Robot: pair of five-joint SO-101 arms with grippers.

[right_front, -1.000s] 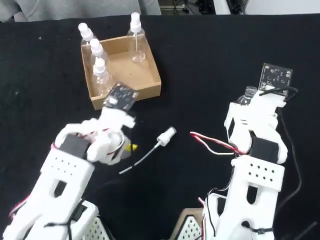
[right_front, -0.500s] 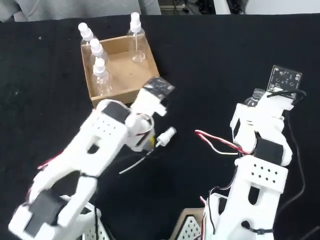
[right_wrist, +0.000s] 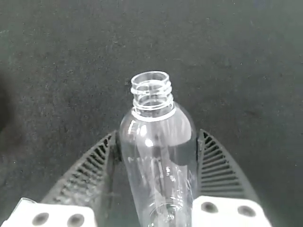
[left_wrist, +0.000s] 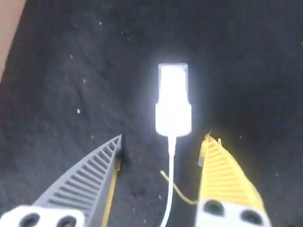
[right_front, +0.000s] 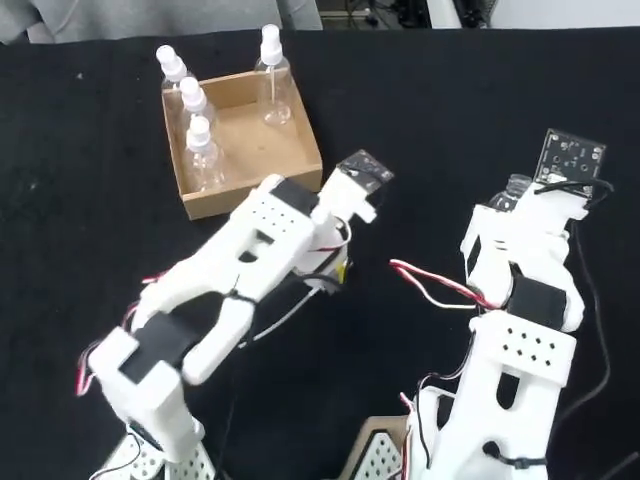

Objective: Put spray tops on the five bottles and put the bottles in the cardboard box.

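A: Why is the bottle (right_wrist: pixel 158 156) held neck-up?
B: It is clamped by the right gripper (right_wrist: pixel 158 134), neck bared for capping. The spray top (left_wrist: pixel 173 111) is laid flat on the cloth (left_wrist: pixel 57 71), straddled by the left gripper (left_wrist: pixel 163 138), jaws spread wide — not yet gripped.
A: What is crowded nearby?
B: Four capped bottles (right_front: pixel 203 145) are stood in the box (right_front: pixel 300 172), one perhaps outside it.

Light: bright, even, from overhead.
Glare: spray top (left_wrist: pixel 173 101) washed out to plain white; small highlights on the clear bottle (right_wrist: pixel 158 142).
Shadows: faint, swallowed by the black table (right_front: pixel 430 110).
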